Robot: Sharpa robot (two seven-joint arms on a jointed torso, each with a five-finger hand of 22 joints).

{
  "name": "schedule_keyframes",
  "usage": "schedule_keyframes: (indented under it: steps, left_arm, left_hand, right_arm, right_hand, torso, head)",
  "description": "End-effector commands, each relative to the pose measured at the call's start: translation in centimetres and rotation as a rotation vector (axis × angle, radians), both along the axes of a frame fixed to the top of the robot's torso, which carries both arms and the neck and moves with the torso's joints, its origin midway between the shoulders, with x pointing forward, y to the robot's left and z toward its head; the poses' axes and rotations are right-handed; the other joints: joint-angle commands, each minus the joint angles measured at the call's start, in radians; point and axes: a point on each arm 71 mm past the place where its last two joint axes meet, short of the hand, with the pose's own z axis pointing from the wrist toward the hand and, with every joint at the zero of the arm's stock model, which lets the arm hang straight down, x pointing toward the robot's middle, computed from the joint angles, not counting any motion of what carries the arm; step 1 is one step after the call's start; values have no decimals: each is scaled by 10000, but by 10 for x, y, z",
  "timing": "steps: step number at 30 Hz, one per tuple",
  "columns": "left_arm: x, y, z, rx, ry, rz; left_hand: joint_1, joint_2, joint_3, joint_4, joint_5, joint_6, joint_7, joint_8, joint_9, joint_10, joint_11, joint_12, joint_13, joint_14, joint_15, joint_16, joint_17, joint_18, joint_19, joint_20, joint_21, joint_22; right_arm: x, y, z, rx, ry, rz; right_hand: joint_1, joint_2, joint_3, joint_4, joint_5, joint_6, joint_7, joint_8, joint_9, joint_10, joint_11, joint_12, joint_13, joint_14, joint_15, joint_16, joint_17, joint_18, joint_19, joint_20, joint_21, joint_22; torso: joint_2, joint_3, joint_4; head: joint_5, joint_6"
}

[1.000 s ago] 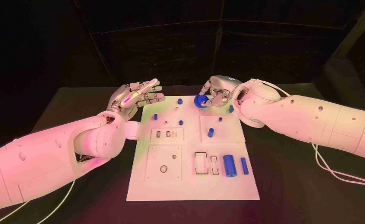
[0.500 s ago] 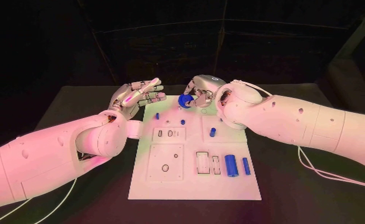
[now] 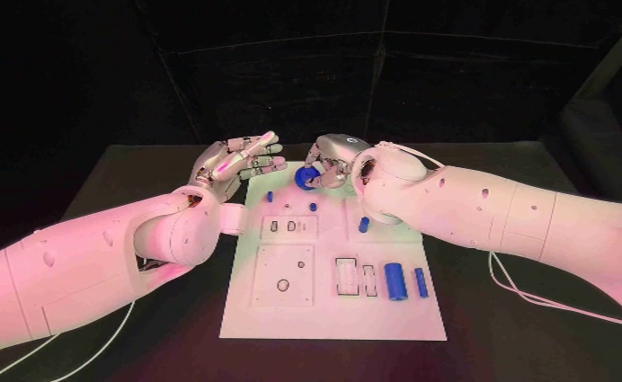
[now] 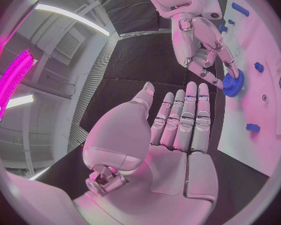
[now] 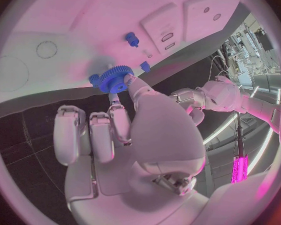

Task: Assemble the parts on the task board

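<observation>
The white task board (image 3: 324, 301) lies in the middle of the black table. My right hand (image 3: 331, 159) hovers over the board's far left part and pinches a blue toothed gear (image 3: 306, 178) (image 5: 115, 78) (image 4: 233, 83) in its fingertips. My left hand (image 3: 237, 162) (image 4: 178, 130) stays raised just left of the board's far edge, palm open, fingers straight and together, holding nothing. Small blue pegs (image 3: 313, 207) stand on the board near the gear. A blue piece (image 3: 363, 225) lies mid-board, and two blue cylinders (image 3: 394, 280) (image 3: 419, 282) lie at the right near corner.
Recessed slots (image 3: 289, 226) and a square plate with an oval hole (image 3: 283, 285) mark the board's left half; rectangular pockets (image 3: 346, 276) sit beside the cylinders. Black table surface (image 3: 519, 328) surrounds the board. The right forearm reaches in over the board's side edge.
My right hand has carried the blue gear leftward across the far end of the board, toward the left hand. The left hand has stayed put.
</observation>
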Motion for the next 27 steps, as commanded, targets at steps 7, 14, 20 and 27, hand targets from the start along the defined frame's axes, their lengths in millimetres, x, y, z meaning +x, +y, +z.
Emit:
schedule_keyframes:
  steps: [7,14,20,27]
  left_arm:
    - [0,-2,2,-56,-116,-67]
    - [0,-2,2,-63,-124,-74]
    - [0,-2,2,-56,-118,-64]
    - [0,-2,2,-55,-107,-71]
  left_hand:
    - [125,-8,5,-63,45,69,-24,-68,-10,89,-13,-52,-12,29,7,-66,19,53,73,7,-65,-10]
    - [125,-7,5,-64,45,70,-23,-69,-10,89,-14,-52,-12,29,7,-67,19,53,73,7,-66,-10]
    - [125,-7,5,-64,45,70,-23,-69,-10,89,-14,-52,-12,29,7,-67,19,53,73,7,-66,-10]
    - [125,-7,5,-64,45,70,-23,-69,-10,89,-14,-52,-12,29,7,-67,19,53,73,7,-66,-10]
  right_arm:
    - [3,4,-6,-342,188,-115]
    - [4,6,-9,-492,318,-152]
    - [6,6,-11,-610,417,-232]
    - [7,7,-11,-652,461,-301]
  right_hand:
    - [-140,-64,75,12,-13,140,-143,-6,12,-71,42,-115,396,913,-55,4,1929,-163,89,20,66,473]
    - [-262,-231,92,31,-336,-218,-54,-268,-18,-178,113,-304,263,914,-5,6,1941,-167,95,52,61,478]
    - [-441,-374,-76,100,-726,-1148,64,-637,-27,-261,236,-446,162,921,105,20,1972,-167,96,153,53,474]
    - [-507,-389,-187,156,-824,-1628,94,-652,-37,-308,265,-518,110,918,131,16,1964,-163,91,184,47,463]
  torso:
    - [1,-1,-17]
    - [-5,-6,-9]
    - [-2,3,-9]
    - [-1,5,-26]
  head:
    - [5,-21]
    - [16,-72]
    - [30,-81]
    - [27,-88]
